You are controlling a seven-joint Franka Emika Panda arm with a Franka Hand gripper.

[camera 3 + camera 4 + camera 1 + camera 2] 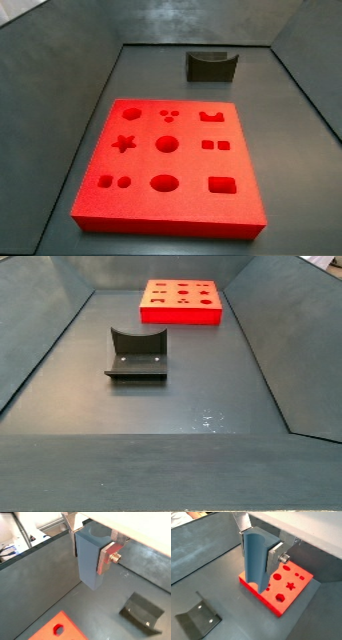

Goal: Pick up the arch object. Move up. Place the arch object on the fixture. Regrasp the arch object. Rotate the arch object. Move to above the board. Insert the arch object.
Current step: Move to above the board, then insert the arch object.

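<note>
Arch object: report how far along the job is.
Done: the arch object is picked up, clamped between the gripper fingers and hanging in the air in both wrist views. The fixture stands empty. Left: placing it there, regrasping, rotating, moving above the board, inserting.

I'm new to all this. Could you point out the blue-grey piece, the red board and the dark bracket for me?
arch object [256, 557]: a wrist view, its long face, held in the gripper [261, 554].
board [167, 165]: a side view, bare top surface.
fixture [138, 353]: a side view, its upright back wall.
</note>
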